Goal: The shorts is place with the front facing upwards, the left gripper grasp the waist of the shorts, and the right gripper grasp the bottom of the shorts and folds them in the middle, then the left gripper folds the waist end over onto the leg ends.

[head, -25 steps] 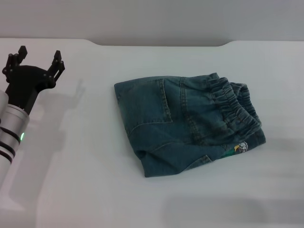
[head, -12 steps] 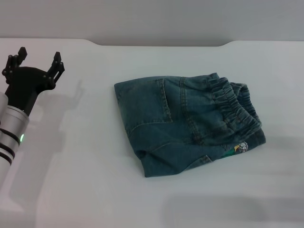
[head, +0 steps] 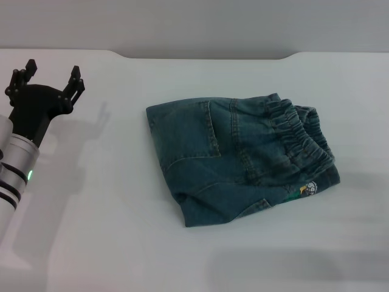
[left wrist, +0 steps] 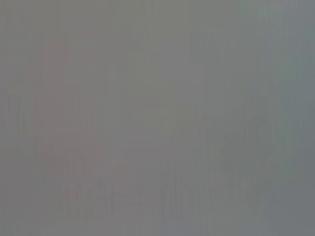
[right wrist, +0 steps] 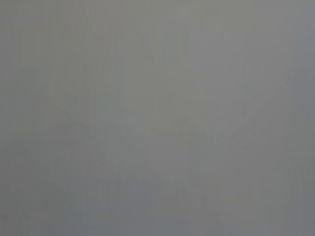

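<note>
Shorts [head: 240, 159] look fully folded, waistband [head: 302, 137] over leg hems on the worktop [head: 121, 243]; left end effector [head: 47, 82] fingers apart, well clear; right unseen.

No text, label, brand or number can be read anywhere. The only mark is a small cartoon print [head: 307, 190] in green, white and dark tones on the shorts [head: 240, 158], at the edge nearest the robot's right; it bears no legible lettering. Both wrist views show plain grey with nothing written.
</note>
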Available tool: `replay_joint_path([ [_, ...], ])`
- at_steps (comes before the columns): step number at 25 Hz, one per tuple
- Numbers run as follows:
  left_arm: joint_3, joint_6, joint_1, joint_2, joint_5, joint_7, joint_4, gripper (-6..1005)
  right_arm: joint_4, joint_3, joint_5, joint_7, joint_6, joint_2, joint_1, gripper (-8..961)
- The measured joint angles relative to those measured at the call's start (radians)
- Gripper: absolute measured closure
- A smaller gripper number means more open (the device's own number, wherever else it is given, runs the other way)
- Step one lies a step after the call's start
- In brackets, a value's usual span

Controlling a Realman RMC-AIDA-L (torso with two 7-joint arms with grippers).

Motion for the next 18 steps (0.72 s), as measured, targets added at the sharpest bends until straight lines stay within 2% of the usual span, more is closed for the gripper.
replay_joint_path([
  [18,0.0,-0.004,-0.007,0.0,-0.002,0.006,0.0,152,-0.005,0.0,0.001,-0.001,0.0,-0.001,0.011,239],
])
